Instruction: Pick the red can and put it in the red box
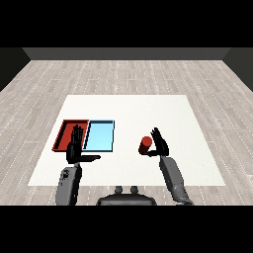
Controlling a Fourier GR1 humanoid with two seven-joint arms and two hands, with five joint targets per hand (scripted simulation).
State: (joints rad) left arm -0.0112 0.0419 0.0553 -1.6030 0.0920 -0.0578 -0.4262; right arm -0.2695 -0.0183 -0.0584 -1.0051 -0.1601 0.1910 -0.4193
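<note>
Head view: my right hand [160, 144] fingers straight, spread upward, thumb toward red can [146, 145]; not curled round it, hand just beside can's right side, contact unclear. Red can upright on white table [148, 106], long axis vertical, top facing up, well apart from trays. My left hand [75, 148] open, fingers straight, thumb out, over red tray [62, 134] near edge. Light blue tray [100, 136] touching red tray's right side.

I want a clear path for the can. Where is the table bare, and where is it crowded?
Bare: the table beyond both trays, and the strip between the light blue tray and the red can. Crowded: the left hand overlaps the red tray; the right hand is beside the can.
</note>
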